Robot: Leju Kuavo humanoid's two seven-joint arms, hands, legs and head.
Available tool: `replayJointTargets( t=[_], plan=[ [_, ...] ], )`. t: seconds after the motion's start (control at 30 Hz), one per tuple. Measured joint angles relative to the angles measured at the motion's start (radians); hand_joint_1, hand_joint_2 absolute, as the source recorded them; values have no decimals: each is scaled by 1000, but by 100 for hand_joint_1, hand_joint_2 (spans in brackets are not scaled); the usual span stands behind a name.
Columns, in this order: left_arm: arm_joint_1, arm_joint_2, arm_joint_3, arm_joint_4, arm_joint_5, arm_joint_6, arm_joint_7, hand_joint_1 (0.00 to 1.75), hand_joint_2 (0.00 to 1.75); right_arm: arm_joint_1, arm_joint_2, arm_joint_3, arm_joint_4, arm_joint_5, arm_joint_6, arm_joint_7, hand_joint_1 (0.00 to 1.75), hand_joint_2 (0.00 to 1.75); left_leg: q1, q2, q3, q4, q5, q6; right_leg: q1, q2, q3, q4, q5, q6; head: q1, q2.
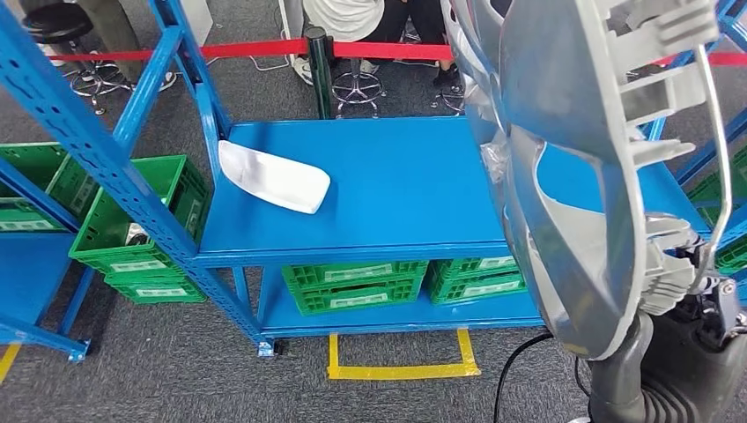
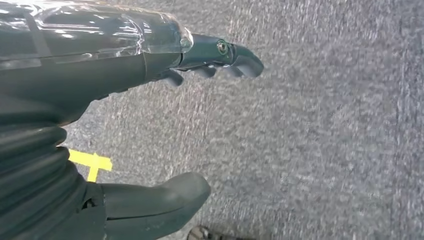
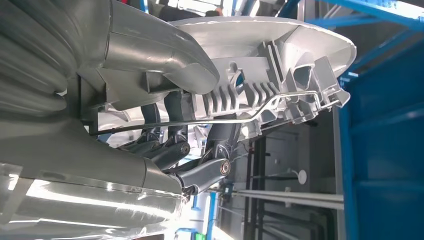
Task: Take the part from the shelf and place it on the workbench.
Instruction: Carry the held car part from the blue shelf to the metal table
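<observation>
The part [image 1: 573,167], a large silver-grey moulded piece with ribs and a thin wire bail along one edge, is held upright in the robot's right hand [image 1: 678,264] at the right of the head view, in front of the blue shelf rack. In the right wrist view the thumb [image 3: 165,55] lies over one face of the part while the darker fingers [image 3: 200,170] curl under its ribbed side, so the hand is closed on it. The left hand [image 2: 150,125] hangs over grey carpet, fingers apart and holding nothing. A white tray-like piece [image 1: 273,176] lies on the shelf near its left end, beside the frame's upright blue post [image 1: 207,97]. Green crates [image 1: 352,286] sit on the lower shelf beneath. The danger, judging from here, lies in the part's bulk: it blocks much of the robot's own sight of the shelf, and its long lower end could strike the shelf's front edge or swing in the grip if lowered too soon, or land partly off the workbench.
</observation>
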Motion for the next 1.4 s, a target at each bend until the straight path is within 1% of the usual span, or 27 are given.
replayJointTargets(
  t=[0.07,0.1,0.17,0.23,0.27,0.3,0.33,0.43,0.47,0.57,0.6,0.63,0.73,0.77,0.8,0.83,0.9,0.97,1.0,1.1,1.17,1.23,1.27,1.3,1.33,1.37,1.4],
  plan=[
    [0,-1,0,0,0,0,0,0,175,-1,0,0,0,0,0,0,175,175,2,2,-6,1,2,-11,0,-1,-6,-3,6,-16,-8,0],
    [0,-2,0,1,0,0,0,0,175,-1,0,1,0,0,0,0,175,175,4,3,-10,11,-10,-17,-1,-3,-9,-5,10,-23,-13,0],
    [0,-2,0,1,0,0,0,0,175,-3,0,1,0,0,0,0,175,175,6,4,-40,90,-76,-24,0,-8,-18,-9,21,-37,-26,0],
    [0,-2,0,1,0,0,0,0,175,-3,0,1,0,1,0,0,175,175,7,3,-85,220,-155,-27,4,-12,-33,-7,31,-43,-37,0],
    [0,-2,0,1,0,0,0,0,175,-3,0,1,0,1,0,0,175,175,6,3,-95,262,-173,-27,6,-13,-42,-6,37,-44,-40,0],
    [0,-3,0,1,0,0,0,0,175,-3,0,1,0,1,0,0,175,175,6,3,-86,265,-170,-25,8,-13,-51,-5,43,-43,-42,0],
    [0,-4,0,1,0,0,0,0,175,-3,0,1,0,1,0,0,175,175,6,2,-56,227,-150,-22,9,-13,-59,-4,50,-42,-43,0],
    [-3,-4,0,1,-1,0,0,0,175,-3,0,2,0,1,0,0,175,175,3,-2,74,18,-80,-6,14,-13,-73,-2,69,-33,-46,0],
    [-4,-4,0,1,-1,0,0,0,175,-3,0,2,0,2,0,0,175,175,0,-5,93,-19,-72,-2,15,-14,-76,-1,75,-27,-45,0],
    [-1,-6,0,1,-3,-1,0,0,175,-3,0,2,0,4,0,0,175,175,-3,-8,82,-29,-53,12,12,-12,-86,-2,92,-11,-45,0],
    [-1,-6,0,1,-3,-1,0,0,175,-2,0,2,0,4,0,0,175,175,-2,-7,72,-30,-42,19,11,-10,-94,7,78,-5,-44,0],
    [-1,-7,0,1,-4,-2,0,0,175,-2,-1,1,-1,5,-1,0,175,175,-1,-5,60,-31,-30,25,10,-8,-106,32,46,0,-42,0],
    [-2,-8,0,1,-4,-2,0,0,175,-1,-1,0,-1,7,-1,0,175,175,-4,-2,19,-31,3,38,10,-6,-145,208,-102,10,-26,0],
    [-1,-8,0,1,-5,-2,0,0,175,-1,-1,0,-1,7,0,0,175,175,-7,-2,5,-29,13,39,10,-6,-147,259,-124,10,-22,0],
    [-1,-8,0,1,-6,-2,0,0,175,-1,-1,0,-1,7,0,0,175,175,-10,-1,-9,-28,23,40,11,-6,-135,280,-120,8,-18,0],
    [-1,-8,0,1,-7,-2,0,0,175,-1,-1,0,-1,7,-1,0,175,175,-13,-1,-21,-26,31,41,11,-6,-108,266,-100,3,-15,0],
    [-1,-10,0,1,-10,-2,1,0,175,-1,-1,-1,-1,7,-1,0,175,175,-19,-1,-40,-23,45,40,18,-6,-11,145,-52,-16,-9,0],
    [-1,-14,0,1,-12,-2,2,0,175,-1,-1,-2,-3,7,-1,0,175,175,-24,0,-50,-21,58,35,29,-8,86,-1,-43,-38,-8,0],
    [-1,-15,0,1,-12,-2,2,0,175,-1,-1,-2,-5,8,-1,0,175,175,-25,3,-55,-20,65,31,33,-9,110,-43,-47,-45,-9,0],
    [-1,-14,0,0,-12,-1,3,0,175,-1,0,-2,-6,11,0,0,175,175,-26,7,-70,-12,69,15,29,-13,111,-79,-40,-56,-9,0],
    [-1,-15,0,0,-13,0,4,0,175,-1,0,-1,-6,20,0,3,175,175,-22,3,-96,49,9,3,22,-17,97,-88,-24,-63,-20,0],
    [0,-15,0,1,-14,0,7,0,175,-1,0,-1,-6,34,0,11,175,175,-11,-1,-137,175,-74,-11,22,-22,79,-85,-13,-65,-33,0],
    [0,-15,0,1,-14,0,10,0,175,-1,0,-1,-5,44,0,17,175,175,-5,-1,-152,232,-94,-18,22,-27,70,-82,-8,-63,-37,0],
    [0,-15,0,1,-15,0,12,0,175,-1,0,0,-5,54,0,23,175,175,0,0,-154,263,-94,-24,21,-33,62,-77,-5,-61,-39,0],
    [0,-15,0,1,-16,0,14,0,175,-1,0,0,-5,65,0,30,175,175,6,4,-137,254,-75,-29,20,-40,55,-71,-3,-58,-42,0],
    [0,-15,0,1,-18,0,17,0,175,-1,0,0,-5,75,0,36,175,175,11,14,-102,209,-47,-34,18,-48,48,-64,-3,-55,-44,0],
    [-1,-15,0,1,-19,0,19,0,175,-2,0,0,-5,83,1,43,175,175,14,39,-55,139,-28,-39,17,-56,43,-54,-4,-50,-46,0]
  ],
)
